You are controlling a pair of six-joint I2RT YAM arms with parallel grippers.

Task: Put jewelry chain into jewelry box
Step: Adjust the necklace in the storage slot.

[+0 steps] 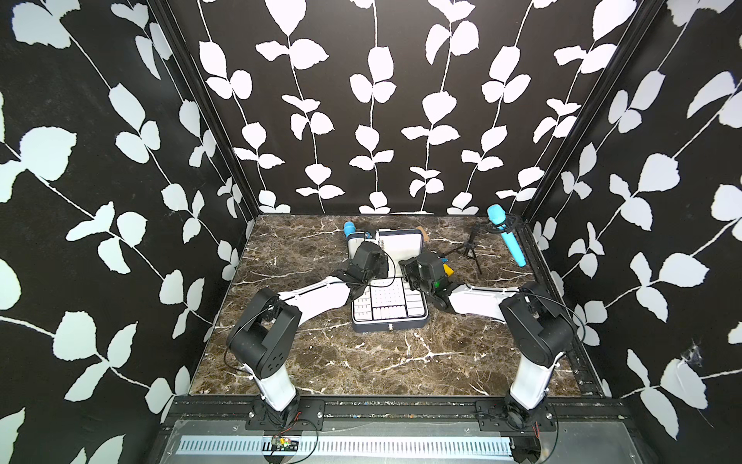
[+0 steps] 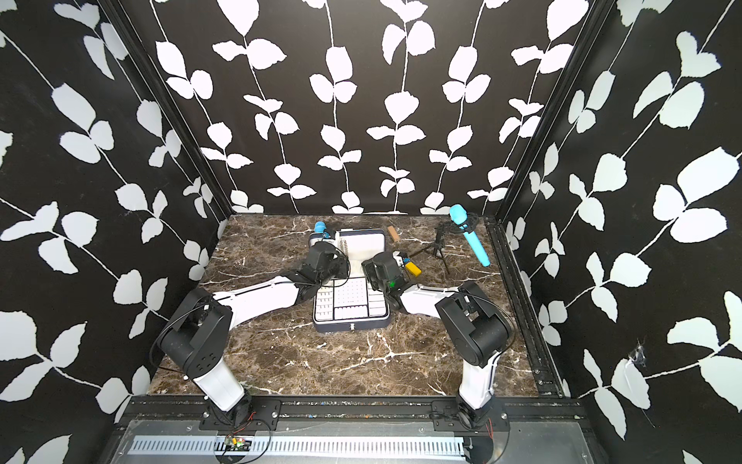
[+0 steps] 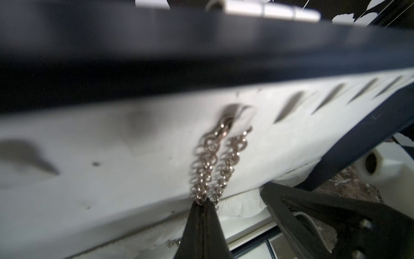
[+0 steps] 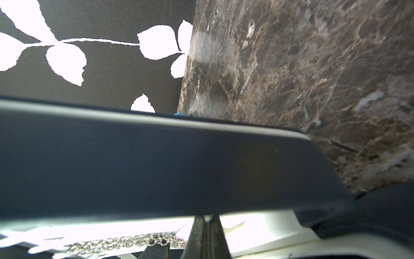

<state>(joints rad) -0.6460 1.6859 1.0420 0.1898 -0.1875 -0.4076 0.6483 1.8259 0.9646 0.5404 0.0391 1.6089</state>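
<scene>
Spreading under everything is the table (image 1: 361,361), glossy brown marble veined in white. On it the box (image 1: 401,247) is standing open, navy and round-cornered, its lid lined in soft white (slotted along one edge). The right gripper (image 4: 207,220) is pressing its dark tapered tips together at the lid's rim. The left gripper (image 3: 202,203) is pinching the chain (image 3: 206,157), fine silvery links running doubled from a lid slot.

Both top views give us the brown marble worktop (image 1: 361,361) from high over its front edge; wrist cams hug the navy hinged box (image 3: 224,56).
</scene>
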